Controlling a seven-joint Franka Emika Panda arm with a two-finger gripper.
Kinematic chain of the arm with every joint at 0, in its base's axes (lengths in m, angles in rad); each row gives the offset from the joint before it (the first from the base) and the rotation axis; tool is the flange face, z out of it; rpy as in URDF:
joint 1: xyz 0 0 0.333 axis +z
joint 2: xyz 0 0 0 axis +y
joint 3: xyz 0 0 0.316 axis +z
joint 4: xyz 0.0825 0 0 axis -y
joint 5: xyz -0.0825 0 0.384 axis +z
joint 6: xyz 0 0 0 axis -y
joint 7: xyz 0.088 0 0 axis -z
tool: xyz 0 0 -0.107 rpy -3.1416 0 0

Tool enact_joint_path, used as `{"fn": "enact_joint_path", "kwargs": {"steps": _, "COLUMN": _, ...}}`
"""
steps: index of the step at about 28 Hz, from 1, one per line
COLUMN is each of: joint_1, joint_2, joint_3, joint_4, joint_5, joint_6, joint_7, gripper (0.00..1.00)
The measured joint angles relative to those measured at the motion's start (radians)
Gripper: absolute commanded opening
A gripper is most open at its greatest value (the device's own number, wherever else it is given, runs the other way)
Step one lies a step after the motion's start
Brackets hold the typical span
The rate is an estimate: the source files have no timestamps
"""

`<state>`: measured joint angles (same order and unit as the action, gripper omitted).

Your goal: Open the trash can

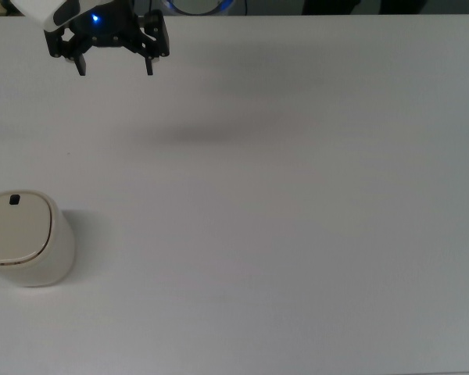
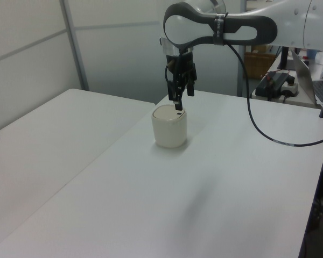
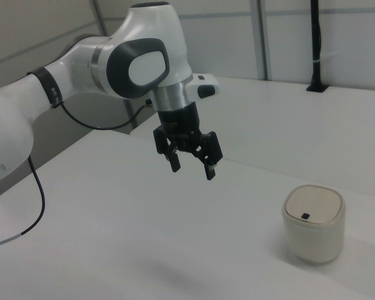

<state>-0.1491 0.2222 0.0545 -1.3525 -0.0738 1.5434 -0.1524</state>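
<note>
The black two-finger gripper point(image 1: 116, 69) is seen hanging in the air with its fingers spread apart and nothing held between them. A small blue light is lit on its body in the top view. It is carried by the white and grey jointed robot arm point(image 3: 112, 62), from which a black cable point(image 2: 261, 126) is seen looping down to the table in the left view.

The small cream-white rounded cylindrical trash can point(image 1: 31, 250) is taken as the landmark. It stands upright on the plain white table point(image 1: 297, 234), with its smooth rounded-square lid point(image 1: 16, 226) lying closed and flat. A tiny black square mark point(image 1: 15, 199) is noted near the lid's rim. In the top view the gripper is placed well apart from the trash can, above it in the frame and toward the top view's right. In the right view the gripper point(image 3: 192, 169) is raised off the table, well to the right view's left of the trash can point(image 3: 314, 225), with no contact between them. In the left view the gripper point(image 2: 178, 99) is lined up over the trash can point(image 2: 169, 126); contact is not borne out by the other views.

A soft shadow point(image 1: 195, 134) is cast on the table beyond the trash can, toward the top view's right.
</note>
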Motion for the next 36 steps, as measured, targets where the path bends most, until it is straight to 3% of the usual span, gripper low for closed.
{"fn": "enact_joint_path", "kwargs": {"steps": 4, "joint_1": 0.000, "joint_2": 0.000, "joint_3": 0.000, "joint_4": 0.000, "joint_5": 0.001, "joint_6": 0.000, "joint_7": -0.008, "gripper": 0.10}}
{"fn": "enact_joint_path", "kwargs": {"steps": 5, "joint_1": 0.000, "joint_2": 0.000, "joint_3": 0.000, "joint_4": 0.000, "joint_5": 0.001, "joint_6": 0.000, "joint_7": -0.014, "gripper": 0.00}}
{"fn": "enact_joint_path", "kwargs": {"steps": 12, "joint_1": -0.006, "joint_2": 0.000, "joint_3": -0.007, "joint_4": 0.000, "joint_5": 0.001, "joint_6": 0.002, "joint_7": -0.017, "gripper": 0.00}}
{"fn": "enact_joint_path", "kwargs": {"steps": 21, "joint_1": -0.051, "joint_2": 0.012, "joint_3": -0.082, "joint_4": 0.000, "joint_5": 0.001, "joint_6": 0.160, "joint_7": -0.005, "gripper": 0.00}}
{"fn": "enact_joint_path", "kwargs": {"steps": 28, "joint_1": -0.117, "joint_2": 0.087, "joint_3": -0.094, "joint_4": -0.001, "joint_5": 0.003, "joint_6": 0.305, "joint_7": 0.023, "gripper": 0.00}}
{"fn": "enact_joint_path", "kwargs": {"steps": 36, "joint_1": -0.133, "joint_2": 0.200, "joint_3": -0.094, "joint_4": -0.002, "joint_5": 0.004, "joint_6": 0.497, "joint_7": 0.085, "gripper": 0.00}}
